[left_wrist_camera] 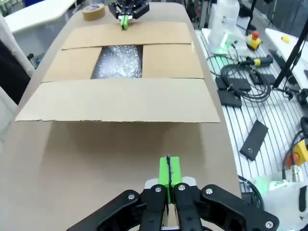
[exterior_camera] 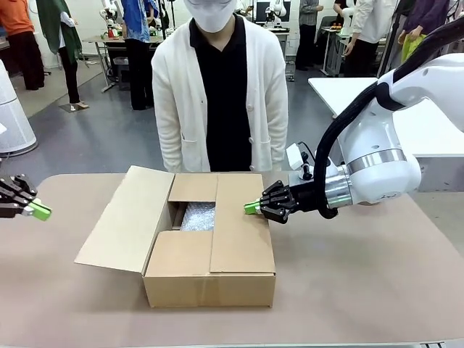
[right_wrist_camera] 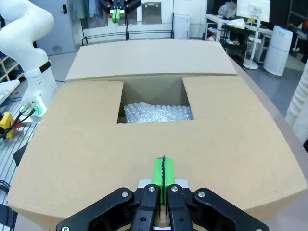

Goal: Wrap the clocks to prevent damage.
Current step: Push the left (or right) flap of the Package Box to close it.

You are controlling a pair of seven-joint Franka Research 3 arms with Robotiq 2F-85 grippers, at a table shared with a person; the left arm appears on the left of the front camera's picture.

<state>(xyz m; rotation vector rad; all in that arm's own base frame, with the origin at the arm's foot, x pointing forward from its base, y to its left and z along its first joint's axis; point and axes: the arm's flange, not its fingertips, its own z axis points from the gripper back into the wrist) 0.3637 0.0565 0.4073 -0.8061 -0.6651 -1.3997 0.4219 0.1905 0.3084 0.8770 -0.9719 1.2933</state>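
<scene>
The clocks show as a whitish bubble-wrap bundle (exterior_camera: 197, 216) inside the brown cardboard box (exterior_camera: 210, 279), seen through the gap between its flaps. In the wrist views the bundle (left_wrist_camera: 118, 61) (right_wrist_camera: 159, 113) shows through that same square gap. My right gripper (exterior_camera: 251, 208) is shut, its green tips at the outer edge of the folded-down right flap; I cannot tell if it touches. From its own camera the right gripper (right_wrist_camera: 163, 173) hangs just over that flap. My left gripper (exterior_camera: 40, 211) is shut and holds nothing, well left of the box; the left gripper (left_wrist_camera: 169, 171) faces the open left flap.
The box's left flap (exterior_camera: 123, 217) slopes outward over the table. A person in a white cardigan (exterior_camera: 217, 94) stands behind the box at the far edge. A brown tape roll (left_wrist_camera: 93, 11) lies on the table beyond the box. Bare tabletop (exterior_camera: 362, 275) lies around the box.
</scene>
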